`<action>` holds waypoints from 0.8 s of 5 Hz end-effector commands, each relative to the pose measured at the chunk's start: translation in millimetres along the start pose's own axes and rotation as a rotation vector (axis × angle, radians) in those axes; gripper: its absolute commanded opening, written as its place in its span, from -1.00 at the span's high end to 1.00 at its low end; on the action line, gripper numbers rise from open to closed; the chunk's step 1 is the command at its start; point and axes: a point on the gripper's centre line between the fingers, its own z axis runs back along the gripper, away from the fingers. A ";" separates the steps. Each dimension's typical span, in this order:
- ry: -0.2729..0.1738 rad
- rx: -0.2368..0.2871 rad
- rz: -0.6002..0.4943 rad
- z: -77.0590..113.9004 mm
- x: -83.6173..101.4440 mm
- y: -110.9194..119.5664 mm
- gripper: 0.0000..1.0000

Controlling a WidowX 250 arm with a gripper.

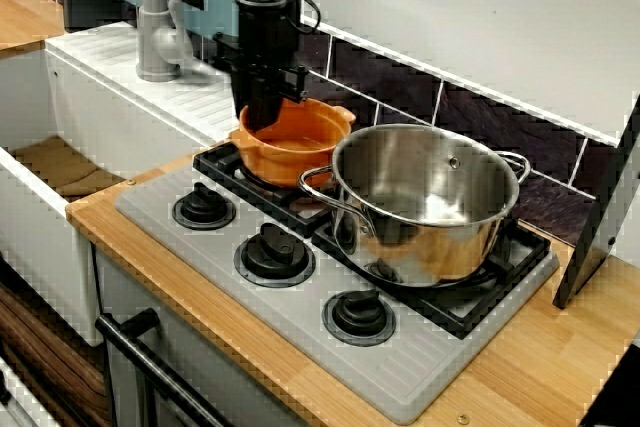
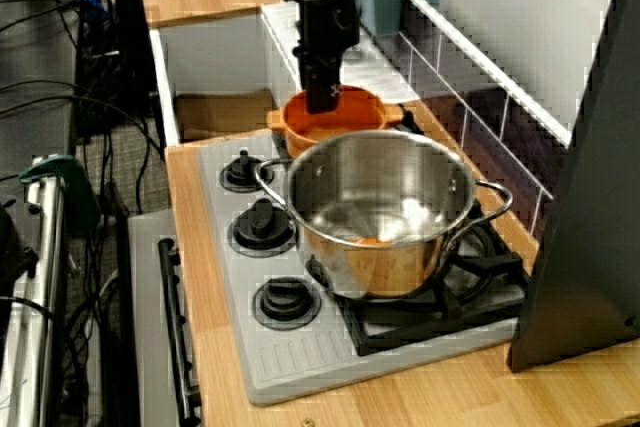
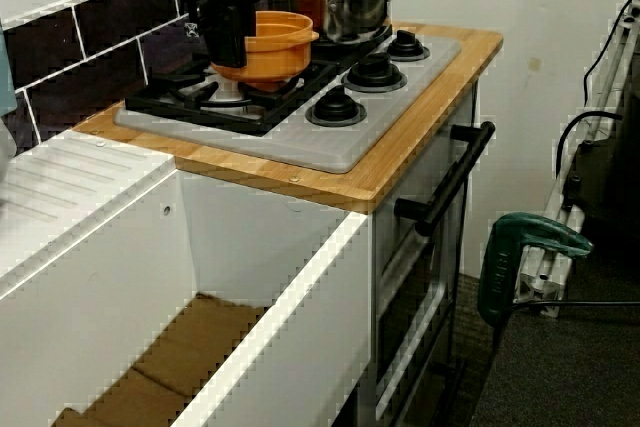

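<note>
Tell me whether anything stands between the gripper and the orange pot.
Nothing visible does. The gripper is right at the rim of the orange pot; the steel pot stands beside them, not between.

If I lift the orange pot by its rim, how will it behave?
The orange pot looks plastic and empty: probably light, stiff. Gripped at one rim spot, where the gripper sits, it would likely tilt. Smooth rim may slip.
</note>
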 end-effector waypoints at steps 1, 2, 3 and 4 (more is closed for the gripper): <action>-0.044 0.002 0.142 19.8 -4.0 11.2 1.00; -0.020 -0.002 0.212 19.2 -6.3 11.0 1.00; 0.013 -0.040 0.296 20.7 -9.8 7.7 1.00; 0.021 -0.061 0.323 23.0 -13.2 2.1 1.00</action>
